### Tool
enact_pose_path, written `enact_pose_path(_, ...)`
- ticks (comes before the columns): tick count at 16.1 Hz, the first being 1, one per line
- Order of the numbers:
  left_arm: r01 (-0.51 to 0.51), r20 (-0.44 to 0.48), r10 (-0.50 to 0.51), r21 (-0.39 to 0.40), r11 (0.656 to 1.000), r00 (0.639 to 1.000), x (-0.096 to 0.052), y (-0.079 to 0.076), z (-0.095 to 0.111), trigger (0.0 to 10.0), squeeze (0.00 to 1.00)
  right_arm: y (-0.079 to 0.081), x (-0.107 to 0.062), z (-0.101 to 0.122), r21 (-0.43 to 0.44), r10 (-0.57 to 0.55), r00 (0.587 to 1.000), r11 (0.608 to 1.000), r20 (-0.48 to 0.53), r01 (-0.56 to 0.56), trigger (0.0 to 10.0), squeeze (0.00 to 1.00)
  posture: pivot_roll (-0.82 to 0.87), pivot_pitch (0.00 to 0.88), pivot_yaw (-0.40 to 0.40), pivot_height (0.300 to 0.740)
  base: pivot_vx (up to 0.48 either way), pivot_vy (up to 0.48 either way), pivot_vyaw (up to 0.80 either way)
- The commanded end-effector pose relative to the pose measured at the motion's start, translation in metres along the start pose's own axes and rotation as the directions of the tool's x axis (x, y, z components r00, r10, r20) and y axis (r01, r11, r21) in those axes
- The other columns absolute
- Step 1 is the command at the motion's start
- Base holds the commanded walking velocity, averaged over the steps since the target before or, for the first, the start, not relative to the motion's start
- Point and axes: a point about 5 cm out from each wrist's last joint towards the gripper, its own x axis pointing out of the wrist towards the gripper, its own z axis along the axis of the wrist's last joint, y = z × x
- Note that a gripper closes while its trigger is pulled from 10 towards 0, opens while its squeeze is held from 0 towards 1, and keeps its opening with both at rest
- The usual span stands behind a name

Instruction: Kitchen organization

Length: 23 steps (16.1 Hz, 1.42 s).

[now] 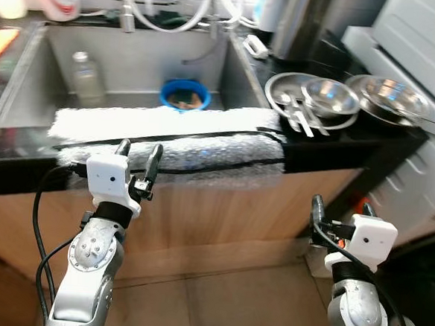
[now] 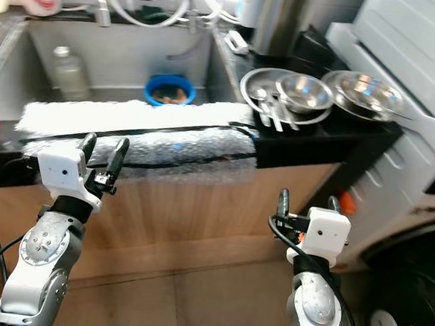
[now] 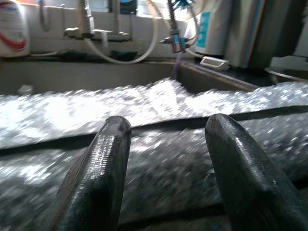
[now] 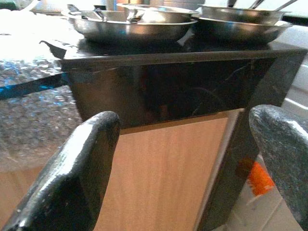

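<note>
Bowls [image 1: 330, 96] of shiny metal sit on the black counter [image 1: 368, 147] at about twelve o'clock, up and ahead of the right claw [image 1: 339, 210], which is nearer than the left claw [image 1: 138, 160]; both claws are released and hold nothing.

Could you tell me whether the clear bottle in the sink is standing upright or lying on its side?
Upright. The bottle stands on the sink floor with its cap on top, near the back left corner, apart from the blue bowl.
</note>
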Motion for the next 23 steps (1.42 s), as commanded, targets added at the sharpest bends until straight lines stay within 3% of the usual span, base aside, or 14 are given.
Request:
enact_pose_path(1, 0.0, 0.05, -0.002, 0.03, 1.0, 0.999, 0.002, -0.001, 0.01, 10.0, 0.0, -0.001, 0.001, 0.007, -0.011, 0.002, 0.999, 1.0, 0.035, -0.002, 10.0, 0.0, 0.03, 0.116, -0.087, 0.74, 0.0, 0.0, -0.76)
enact_pose_path(4, -0.007, 0.1, 0.002, 0.046, 0.999, 0.995, 0.006, -0.001, 0.022, 10.0, 0.0, 0.001, 0.001, 0.008, -0.004, 0.014, 0.999, 1.0, 0.033, -0.013, 10.0, 0.0, 0.04, 0.117, -0.088, 0.74, 0.0, 0.0, -0.76)
enact_pose_path(9, 0.005, 0.084, -0.009, 0.044, 0.999, 0.996, 0.006, -0.004, 0.019, 10.0, 0.0, 0.004, 0.001, 0.006, -0.007, 0.025, 0.999, 1.0, 0.037, -0.025, 10.0, 0.0, 0.04, 0.118, -0.086, 0.74, 0.0, 0.0, -0.76)
enact_pose_path(23, 0.028, 0.104, -0.033, 0.052, 0.998, 0.994, 0.01, -0.008, 0.025, 10.0, 0.0, 0.011, 0.003, 0.007, -0.002, 0.038, 0.998, 0.999, 0.058, -0.038, 10.0, 0.0, 0.05, 0.115, -0.078, 0.74, 0.0, 0.25, -0.14)
